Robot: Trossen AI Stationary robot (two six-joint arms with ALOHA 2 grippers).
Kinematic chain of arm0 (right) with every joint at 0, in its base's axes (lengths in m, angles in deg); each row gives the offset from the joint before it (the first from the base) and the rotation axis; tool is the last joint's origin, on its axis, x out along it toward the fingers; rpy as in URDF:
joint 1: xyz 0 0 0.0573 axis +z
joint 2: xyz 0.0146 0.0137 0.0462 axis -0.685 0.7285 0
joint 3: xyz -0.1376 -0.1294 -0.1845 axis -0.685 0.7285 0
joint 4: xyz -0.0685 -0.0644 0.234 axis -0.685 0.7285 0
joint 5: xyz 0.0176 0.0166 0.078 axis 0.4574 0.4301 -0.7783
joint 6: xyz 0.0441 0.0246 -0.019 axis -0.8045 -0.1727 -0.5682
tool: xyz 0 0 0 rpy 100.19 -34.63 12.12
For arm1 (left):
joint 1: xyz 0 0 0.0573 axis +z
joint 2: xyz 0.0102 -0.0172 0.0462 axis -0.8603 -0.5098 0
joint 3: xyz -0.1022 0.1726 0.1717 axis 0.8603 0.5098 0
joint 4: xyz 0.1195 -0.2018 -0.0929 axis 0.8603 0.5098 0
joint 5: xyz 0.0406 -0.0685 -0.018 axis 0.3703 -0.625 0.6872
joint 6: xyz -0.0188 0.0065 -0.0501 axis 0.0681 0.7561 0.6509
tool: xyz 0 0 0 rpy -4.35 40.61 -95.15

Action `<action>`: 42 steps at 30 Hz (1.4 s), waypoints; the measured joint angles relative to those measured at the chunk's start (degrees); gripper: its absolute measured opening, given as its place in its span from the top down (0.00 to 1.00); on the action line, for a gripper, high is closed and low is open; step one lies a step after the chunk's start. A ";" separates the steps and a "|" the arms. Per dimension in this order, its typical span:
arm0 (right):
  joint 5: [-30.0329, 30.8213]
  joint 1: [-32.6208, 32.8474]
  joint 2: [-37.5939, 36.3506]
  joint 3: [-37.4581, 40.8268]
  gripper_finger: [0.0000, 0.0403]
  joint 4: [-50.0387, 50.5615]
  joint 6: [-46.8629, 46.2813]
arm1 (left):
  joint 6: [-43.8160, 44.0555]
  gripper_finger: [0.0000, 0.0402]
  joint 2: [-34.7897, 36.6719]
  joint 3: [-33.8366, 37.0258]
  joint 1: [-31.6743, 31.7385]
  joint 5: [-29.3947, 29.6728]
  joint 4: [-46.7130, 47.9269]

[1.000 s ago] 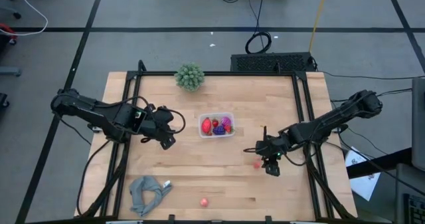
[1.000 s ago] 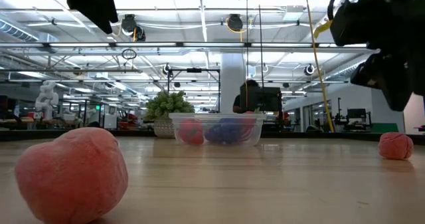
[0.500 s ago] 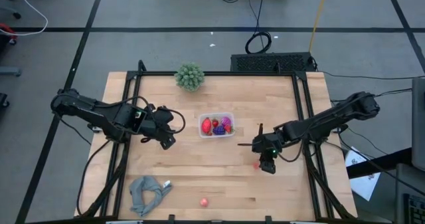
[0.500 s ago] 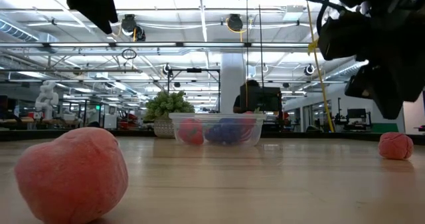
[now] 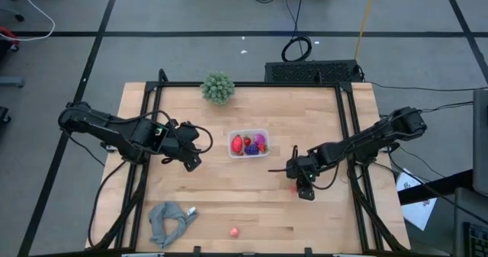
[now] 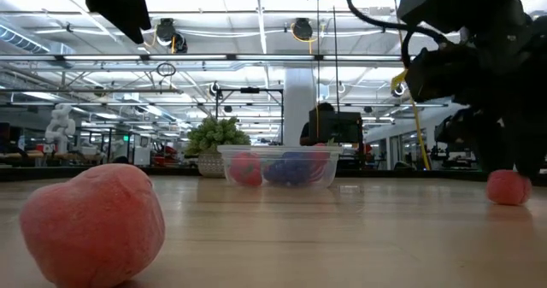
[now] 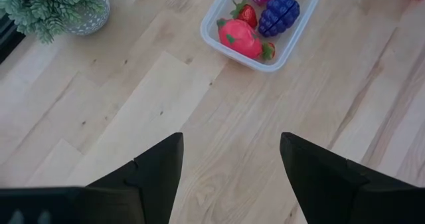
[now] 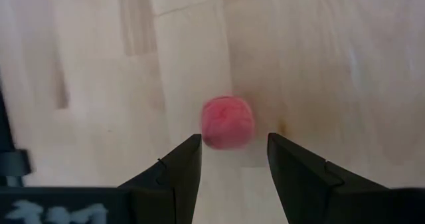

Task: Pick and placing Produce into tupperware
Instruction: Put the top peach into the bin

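The tupperware (image 5: 248,143) stands mid-table, a clear container with red, magenta and dark purple produce in it (image 7: 259,19). One pink-red ball of produce (image 8: 228,121) lies on the wood right of it (image 6: 508,186). My right gripper (image 8: 234,141) is open low over this ball, a finger on either side of its near part, apart from it. A second pink ball (image 5: 234,232) lies near the table's near edge (image 6: 92,224). My left gripper (image 5: 192,158) is open left of the tupperware, above bare wood (image 7: 231,137).
A green bushy ball in a pot (image 5: 217,88) stands near the far edge. A grey cloth (image 5: 171,219) lies at the near left. Bare wood (image 5: 252,192) spreads between the tupperware and the near edge.
My right gripper has moved toward the table's left and come down toward the pink-red ball, so that its fingers now stand about it. The ball has stayed where it lay.
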 joint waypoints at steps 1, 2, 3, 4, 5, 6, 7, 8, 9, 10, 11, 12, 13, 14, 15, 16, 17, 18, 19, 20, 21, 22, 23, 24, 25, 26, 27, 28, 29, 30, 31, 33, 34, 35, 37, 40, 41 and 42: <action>0.13 0.00 0.33 0.00 0.60 0.08 0.53 | 0.02 0.36 0.00 0.00 0.00 0.02 0.04; 0.93 0.00 0.61 0.00 0.60 -0.03 0.84 | 0.02 0.36 0.00 0.00 0.00 0.02 0.04; 1.37 0.00 0.93 0.00 0.60 -0.29 1.03 | 0.02 0.36 0.00 0.00 0.00 0.01 0.04; 1.49 0.00 1.27 0.00 0.60 -0.38 1.36 | 0.04 0.36 0.00 0.00 0.00 0.00 0.06; 1.88 0.00 1.62 0.00 0.60 -0.41 1.66 | 0.04 0.36 0.00 0.00 0.00 0.01 0.04; 2.16 0.00 1.88 0.00 0.60 -0.63 1.83 | 0.08 0.36 0.00 0.00 0.00 0.00 0.04; 2.75 0.01 2.12 0.00 0.60 -1.13 2.17 | 0.09 0.36 0.00 0.00 0.00 0.00 0.05; 2.84 0.02 2.40 0.00 0.60 -1.55 2.36 | 0.11 0.36 0.00 0.00 0.00 0.01 0.04; 2.86 0.02 2.68 0.00 0.60 -1.86 2.50 | 0.11 0.36 0.00 0.00 0.00 0.00 0.04; 2.87 0.02 2.76 0.00 0.60 -2.07 2.64 | 0.11 0.36 0.00 0.00 0.00 0.00 0.04; 2.90 0.02 2.74 0.00 0.60 -2.40 2.68 | 0.11 0.36 0.00 0.00 0.00 0.00 0.06; 3.02 0.02 2.76 0.00 0.60 -3.19 2.68 | 0.11 0.36 0.00 0.00 0.00 0.00 0.05; 3.02 0.02 2.76 0.00 0.60 -3.67 2.68 | 0.10 0.36 0.00 0.00 0.00 0.00 0.06; 3.04 0.02 2.76 0.00 0.60 -3.90 2.68 | 0.11 0.36 0.00 0.00 0.00 0.00 0.07; 3.05 0.02 2.76 0.00 0.60 -4.38 2.68 | 0.11 0.36 0.00 0.00 0.00 0.00 0.07; 3.07 0.02 2.76 0.00 0.60 -4.91 2.68 | 0.10 0.36 0.00 0.00 0.00 0.00 0.07; 3.05 0.02 2.76 0.00 0.60 -5.22 2.68 | 0.09 0.36 0.00 0.00 0.00 0.00 0.07; 3.04 0.02 2.76 0.00 0.60 -5.23 2.68 | 0.11 0.36 0.00 0.00 0.00 0.00 0.09; 3.06 0.02 2.76 0.00 0.60 -5.11 2.70 | 0.10 0.36 0.00 0.00 0.00 0.00 0.09; 3.07 0.02 2.76 0.00 0.60 -4.89 2.69 | 0.10 0.36 0.00 0.00 0.00 -0.01 0.09; 3.07 0.02 2.76 0.00 0.60 -4.80 2.70 | 0.09 0.36 0.00 0.00 0.00 -0.02 0.11; 3.07 0.02 2.76 0.00 0.60 -4.79 2.70 | 0.09 0.36 0.00 0.00 0.00 -0.02 0.11; 3.07 0.02 2.76 0.00 0.60 -4.79 2.70 | 0.09 0.36 0.00 0.00 0.00 -0.02 0.11; 3.07 0.02 2.76 0.00 0.60 -4.79 2.69 | 0.09 0.36 0.00 0.00 0.00 -0.02 0.13; 3.07 0.02 2.76 0.00 0.60 -4.79 2.69 | 0.09 0.36 0.00 0.00 0.00 -0.02 0.13; 3.09 0.02 2.76 0.00 0.60 -4.79 2.70 | 0.09 0.36 0.00 0.00 0.00 -0.02 0.13; 3.28 0.03 2.76 0.00 0.60 -4.79 2.70 | 0.09 0.36 0.00 0.00 0.00 -0.02 0.13; 3.90 0.04 2.76 0.00 0.60 -4.79 2.70 | 0.09 0.36 0.00 0.00 -0.02 -0.02 0.13; 4.38 0.04 2.76 0.00 0.60 -4.77 2.72 | 0.09 0.36 0.00 0.00 -0.02 -0.02 0.13; 4.38 0.04 2.76 0.00 0.61 -4.71 2.70 | 0.09 0.36 0.00 0.00 -0.02 -0.02 0.14; 4.42 0.04 2.76 0.00 0.62 -4.63 2.70 | 0.09 0.36 0.00 0.00 -0.02 -0.03 0.15; 4.42 0.04 2.76 0.00 0.64 -4.21 2.70 | 0.08 0.36 0.00 0.00 -0.02 -0.04 0.15; 4.40 0.04 2.76 0.00 0.66 -4.12 2.70 | 0.09 0.36 0.00 0.00 -0.02 -0.04 0.15; 4.40 0.04 2.76 0.00 0.68 -4.06 2.71 | 0.08 0.36 0.00 0.00 -0.02 -0.04 0.15; 4.36 0.04 2.73 0.00 0.71 -3.88 2.70 | 0.07 0.36 0.00 0.00 -0.02 -0.04 0.15; 4.35 0.04 2.72 0.00 0.76 -3.90 2.92 | 0.07 0.36 0.00 0.00 -0.02 -0.04 0.15; 4.35 0.04 2.72 0.00 0.77 -3.90 3.04 | 0.07 0.36 0.00 0.00 -0.02 -0.04 0.15; 4.33 0.04 2.72 0.00 0.77 -3.92 3.28 | 0.07 0.36 0.00 0.00 -0.02 -0.04 0.15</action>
